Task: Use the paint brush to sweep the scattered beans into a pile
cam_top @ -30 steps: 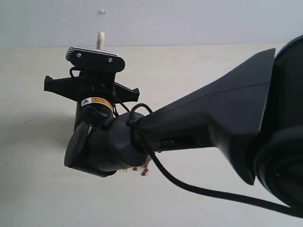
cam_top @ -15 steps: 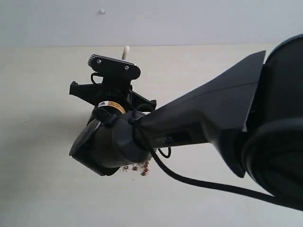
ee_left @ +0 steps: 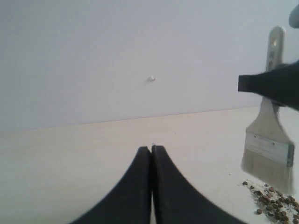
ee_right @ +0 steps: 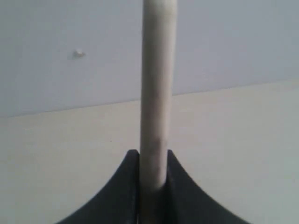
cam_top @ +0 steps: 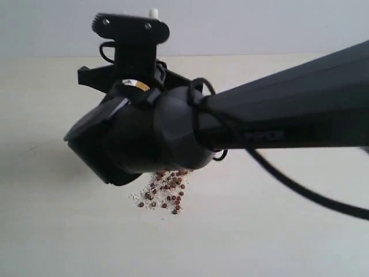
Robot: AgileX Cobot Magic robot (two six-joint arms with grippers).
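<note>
Found the paint brush (ee_left: 270, 148) pinched by its pale handle in the right gripper (ee_right: 153, 161), upright with bristles down; the tips are off the table (cam_top: 52, 236). Noted the left gripper (ee_left: 152, 151) pressed together on nothing, well apart from the brush. Located the beans (cam_top: 164, 193) in a loose cluster with pale crumbs, just beside the bristles. Judged the brush as being lifted away from the beans: most grains gathered, a few strays at the edge. Next move probably calls for short inward strokes from the strays, with light pressure to avoid flicking grains. Read nothing legible: only a yellow-and-black warning sticker (cam_top: 135, 85) on the wrist, text too small.
</note>
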